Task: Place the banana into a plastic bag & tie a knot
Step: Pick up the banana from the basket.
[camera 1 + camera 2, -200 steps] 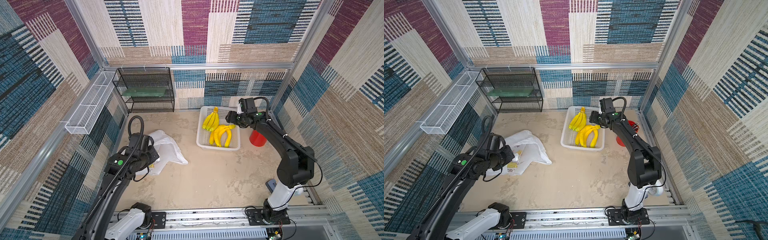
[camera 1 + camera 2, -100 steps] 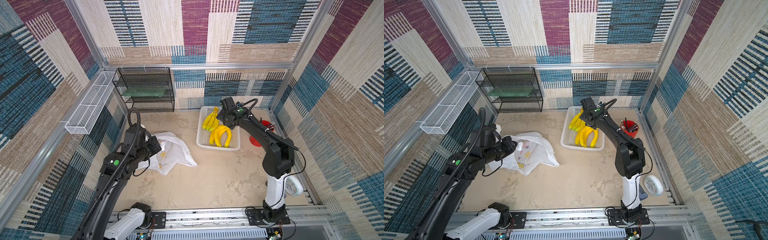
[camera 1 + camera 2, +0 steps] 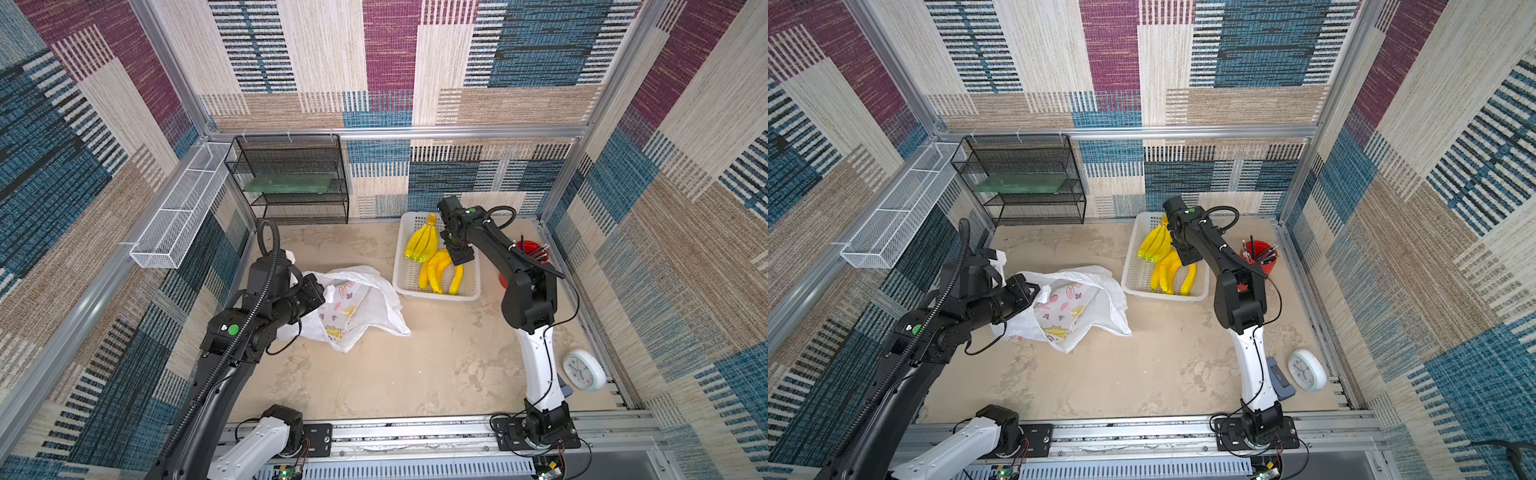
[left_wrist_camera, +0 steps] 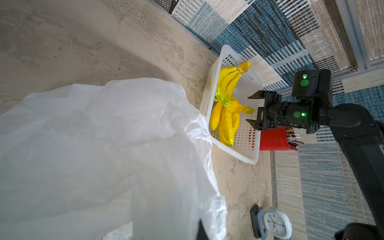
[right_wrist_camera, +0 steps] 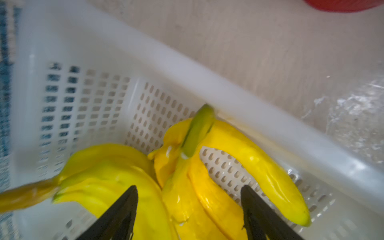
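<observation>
Hovering above the white basket (image 3: pixel 471 293), right of centre in both top views, the right tool (image 3: pixel 460 258) has its jaws spread wide over the stem end of the nearer banana bunch (image 3: pixel 436 272). Contact cannot be made out. One second ago this tool sat higher above the basket. A second bunch (image 3: pixel 422 243) lies further back in the basket. The left tool (image 3: pixel 319 291), left of centre, is clamped on the edge of the plastic bag (image 3: pixel 365 303). The bag, partly lifted off the bench (image 3: pixel 395 374), has shifted right toward the basket since then.
</observation>
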You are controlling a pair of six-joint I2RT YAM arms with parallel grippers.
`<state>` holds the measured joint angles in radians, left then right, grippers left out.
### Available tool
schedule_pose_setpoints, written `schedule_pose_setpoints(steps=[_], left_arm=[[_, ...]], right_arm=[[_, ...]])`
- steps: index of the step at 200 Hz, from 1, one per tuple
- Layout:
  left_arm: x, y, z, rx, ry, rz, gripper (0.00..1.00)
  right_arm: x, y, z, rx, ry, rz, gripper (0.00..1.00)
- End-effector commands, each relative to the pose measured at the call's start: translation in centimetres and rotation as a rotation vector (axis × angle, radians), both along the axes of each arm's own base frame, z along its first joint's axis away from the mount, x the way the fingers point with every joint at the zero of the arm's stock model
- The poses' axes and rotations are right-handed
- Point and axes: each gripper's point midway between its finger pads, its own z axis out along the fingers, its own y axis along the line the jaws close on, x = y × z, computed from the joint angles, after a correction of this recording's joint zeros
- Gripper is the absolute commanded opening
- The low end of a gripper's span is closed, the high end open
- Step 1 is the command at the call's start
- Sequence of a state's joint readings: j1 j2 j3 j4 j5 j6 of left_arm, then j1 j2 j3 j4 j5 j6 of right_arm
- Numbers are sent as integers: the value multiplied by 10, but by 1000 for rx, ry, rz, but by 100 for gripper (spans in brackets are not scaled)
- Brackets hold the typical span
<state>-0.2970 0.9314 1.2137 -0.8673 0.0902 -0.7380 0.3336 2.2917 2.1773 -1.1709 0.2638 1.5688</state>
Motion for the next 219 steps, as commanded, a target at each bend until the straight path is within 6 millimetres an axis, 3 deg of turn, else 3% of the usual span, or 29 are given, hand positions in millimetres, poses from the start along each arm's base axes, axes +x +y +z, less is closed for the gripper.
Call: schedule_pose_setpoints(steps=[1,35,70,94,114,130,147,178,206,219], left_arm=[[-1,-6,2,-30,-10,-25,0],[-5,-7,-4,-37,-1,-32,0],[-7,-6,-6,-32,2,-35,0],[-8,-6,-6,-31,1,-34,0],[-8,-5,-7,-27,5,-31,0],[-9,-5,-9,-29,12,-27,0],[-9,-5,-12,-32,26,-26,0],[-11,-4,-16,-27,70,-18,0],[-13,-4,-16,-23,114,-10,0],[-13,-4,-17,-23,139,-4,0]], right_arm=[[-13,-16,-5,-25,46,-109,79],[10,-23,-9,-40,-4,-119,77],[7,-18,-28,-37,46,-128,68],[12,-19,-29,-37,31,-137,47],[17,-19,-14,-48,-14,-131,23],[22,-18,10,-78,-82,-108,9],[28,-13,50,-128,-186,-47,1],[24,5,134,-234,-377,121,0],[-3,45,204,-352,-562,395,0],[-31,73,232,-388,-689,572,0]])
